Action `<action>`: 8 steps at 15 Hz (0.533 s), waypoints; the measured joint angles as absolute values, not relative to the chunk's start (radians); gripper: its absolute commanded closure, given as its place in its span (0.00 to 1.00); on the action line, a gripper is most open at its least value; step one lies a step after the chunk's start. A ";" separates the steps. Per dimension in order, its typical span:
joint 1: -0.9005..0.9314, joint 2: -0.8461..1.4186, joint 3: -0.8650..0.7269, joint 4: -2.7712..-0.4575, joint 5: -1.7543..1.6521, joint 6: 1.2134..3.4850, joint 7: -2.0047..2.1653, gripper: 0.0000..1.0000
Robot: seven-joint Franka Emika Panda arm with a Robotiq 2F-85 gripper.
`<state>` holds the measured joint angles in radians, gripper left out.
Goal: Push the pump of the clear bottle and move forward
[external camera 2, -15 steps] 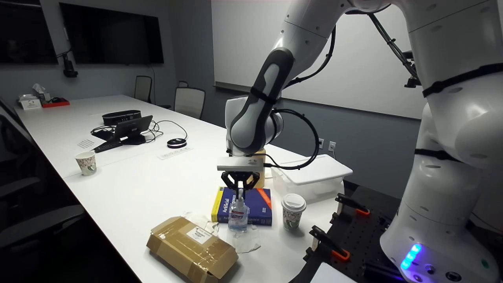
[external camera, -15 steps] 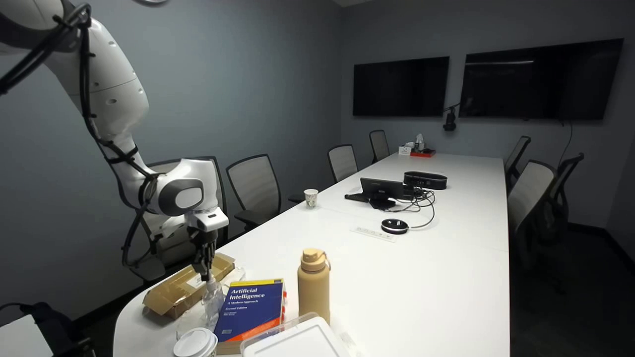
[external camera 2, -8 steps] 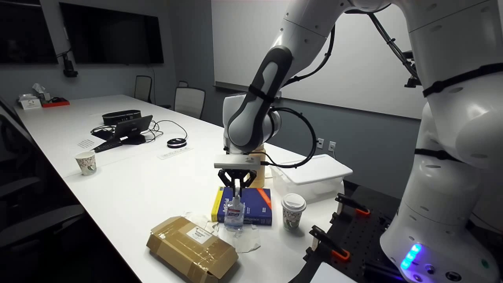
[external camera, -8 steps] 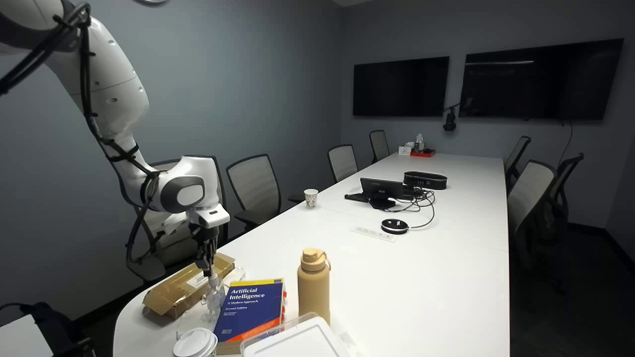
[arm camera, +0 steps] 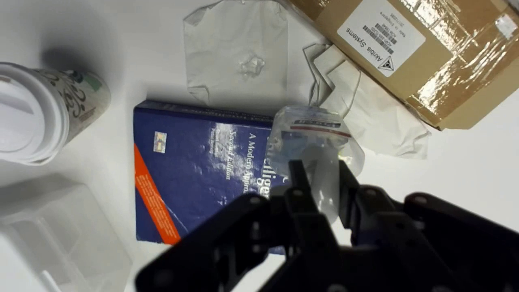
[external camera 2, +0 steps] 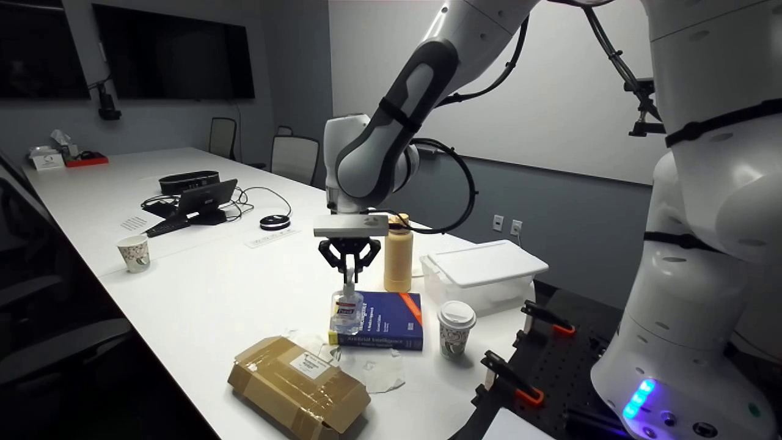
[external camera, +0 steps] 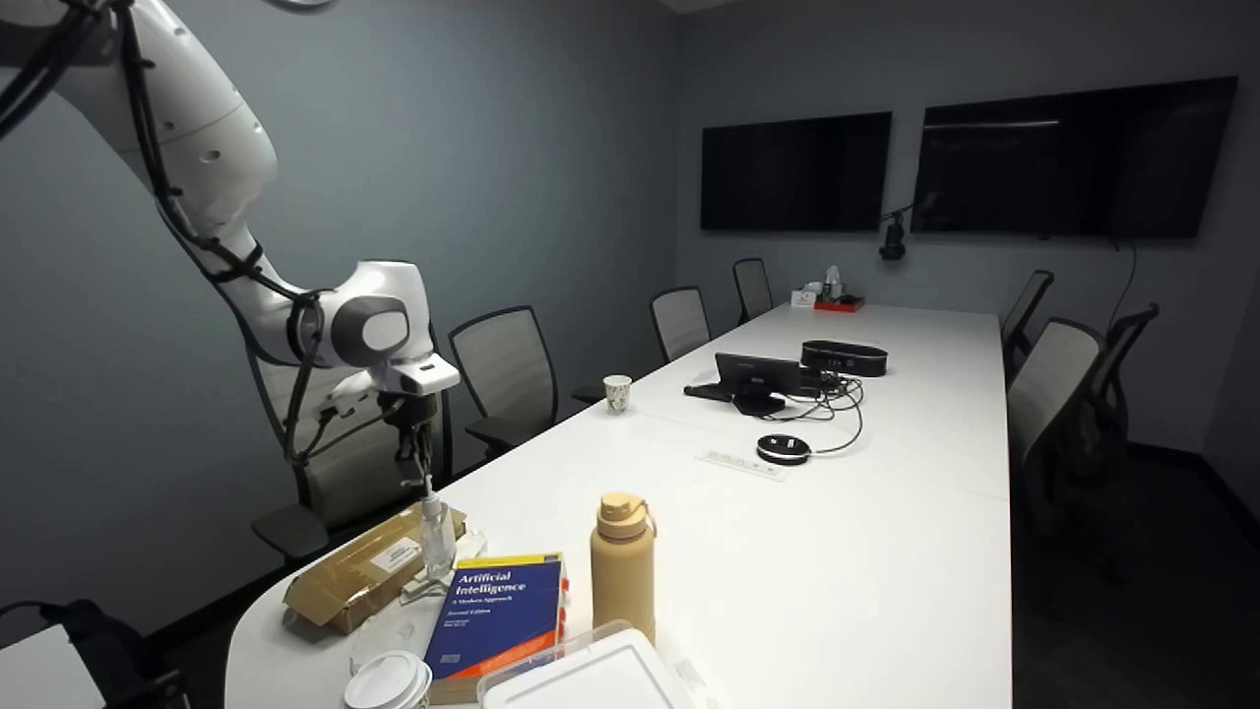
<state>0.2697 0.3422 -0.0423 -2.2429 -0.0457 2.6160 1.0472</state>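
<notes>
- pretty clearly an office meeting room
- long white counter [external camera: 847, 551] running through it, mesh-back chairs [external camera: 504, 364] down both sides
- two big dark screens [external camera: 795, 172] hung on the far wall [external camera: 906, 59], plus a huge whiteboard [external camera 2: 550, 110] round the corner
- classic conference clutter: little display [external camera: 756, 373], messy cables [external camera: 835, 384], round black puck [external camera: 784, 450]
- patterned paper cup [external camera: 617, 394] sitting out, tissues [external camera 2: 60, 137] at the far end, Artificial Intelligence book [external camera: 502, 615] at the near end

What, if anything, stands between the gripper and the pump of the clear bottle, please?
Nothing visible. The gripper is shut on the pump; the clear bottle hangs below. In the wrist view the book shows behind the bottle, not in between.
</notes>
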 measured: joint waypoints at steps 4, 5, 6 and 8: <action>0.265 0.337 -0.039 -2.157 -0.080 2.560 1.022 0.95; 0.259 0.341 -0.036 -2.137 -0.080 2.559 1.001 0.95; 0.255 0.347 -0.035 -2.116 -0.080 2.558 0.978 0.95; 0.245 0.370 -0.033 -2.070 -0.080 2.552 0.936 0.95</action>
